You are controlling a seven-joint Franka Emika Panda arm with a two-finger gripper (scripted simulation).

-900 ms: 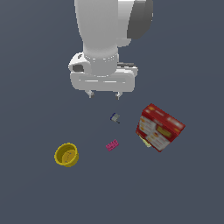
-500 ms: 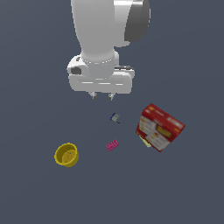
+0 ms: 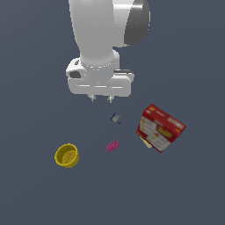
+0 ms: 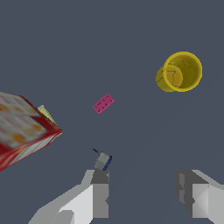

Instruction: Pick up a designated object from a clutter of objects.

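Fingers: the two grey fingers [image 4: 99, 192] stand spread wide with bare floor between them, grasping nothing; in the exterior view only their tips show under the white hand.
Gripper: the gripper [image 3: 101, 98] hangs above the floor, apart from every object; in the wrist view it is [image 4: 146, 192].
Yellow cup: the yellow cup [image 3: 67, 155] stands upright on the floor, mouth up, toward the exterior view's left, well apart from the gripper; the wrist view looks down into its thick rim [image 4: 179, 72].
Pink brick: the pink brick [image 3: 112, 146] lies flat between the cup and the red box, touching neither [image 4: 103, 103].
Grey-blue piece: the grey-blue piece [image 3: 115, 118] lies near the fingertips, just below them in the exterior view; in the wrist view it sits just beyond one fingertip [image 4: 103, 161].
Red box: the red box [image 3: 160, 128], printed red and yellow, sits tilted toward the exterior view's right, with a pale yellow scrap showing at its lower edge [image 4: 24, 129].
Floor: the floor [image 3: 184, 193] is a plain dark grey-blue.
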